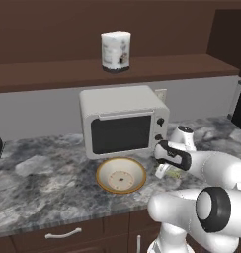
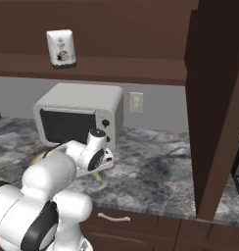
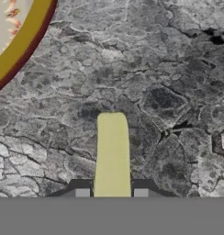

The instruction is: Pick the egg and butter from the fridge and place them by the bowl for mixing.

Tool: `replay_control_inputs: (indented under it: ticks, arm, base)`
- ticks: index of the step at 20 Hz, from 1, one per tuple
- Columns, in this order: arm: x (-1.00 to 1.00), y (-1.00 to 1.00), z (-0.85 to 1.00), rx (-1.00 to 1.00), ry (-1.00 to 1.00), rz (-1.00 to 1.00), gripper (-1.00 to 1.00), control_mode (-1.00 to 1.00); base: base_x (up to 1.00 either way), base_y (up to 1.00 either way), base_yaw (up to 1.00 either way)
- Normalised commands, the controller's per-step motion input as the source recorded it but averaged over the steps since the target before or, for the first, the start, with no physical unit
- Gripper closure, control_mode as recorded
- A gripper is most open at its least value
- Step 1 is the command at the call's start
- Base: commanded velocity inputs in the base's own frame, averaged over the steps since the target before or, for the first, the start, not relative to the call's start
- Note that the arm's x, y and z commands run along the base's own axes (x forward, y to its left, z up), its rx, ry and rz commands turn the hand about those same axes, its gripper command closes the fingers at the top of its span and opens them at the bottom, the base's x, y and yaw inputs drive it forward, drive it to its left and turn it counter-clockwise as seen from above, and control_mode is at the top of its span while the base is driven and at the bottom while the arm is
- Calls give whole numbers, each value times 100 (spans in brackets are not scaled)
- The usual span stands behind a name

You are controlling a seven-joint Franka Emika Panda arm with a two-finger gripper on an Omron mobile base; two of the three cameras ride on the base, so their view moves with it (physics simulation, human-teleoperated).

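Note:
In the hand view, the butter (image 3: 112,151), a thin pale yellow stick, juts out from between my two fingertips, so my gripper (image 3: 111,193) is shut on it just above the grey marble counter (image 3: 169,92). The bowl's tan-yellow rim (image 3: 22,43) curves through the upper left corner, a short way from the butter's tip. From the left base view, the cream bowl (image 1: 121,175) sits in front of the microwave, with my gripper (image 1: 165,171) low to its right holding the butter (image 1: 173,174). The right base view has the butter (image 2: 97,175) under my hand (image 2: 101,164). The egg and fridge are out of view.
A white microwave (image 1: 122,121) stands at the back of the counter, right behind the bowl. A white bag (image 1: 115,51) rests on the brown shelf above. A tall brown cabinet panel (image 2: 214,98) rises at the right. Open marble (image 2: 155,166) stretches to the right of my hand.

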Motion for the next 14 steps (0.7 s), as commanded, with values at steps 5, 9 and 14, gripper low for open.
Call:
replay_control_inputs:
  ticks: [5, 9, 14]
  arm:
    - [0, 37, -35, 4, -4, 0, 100, -100]
    - [0, 0, -23, 0, -10, 0, 100, -100]
    - [0, 0, -56, -3, -17, 0, 100, -100]
  base:
    - [0, 0, 0]
    - [0, 0, 0]
    - [0, 0, 0]
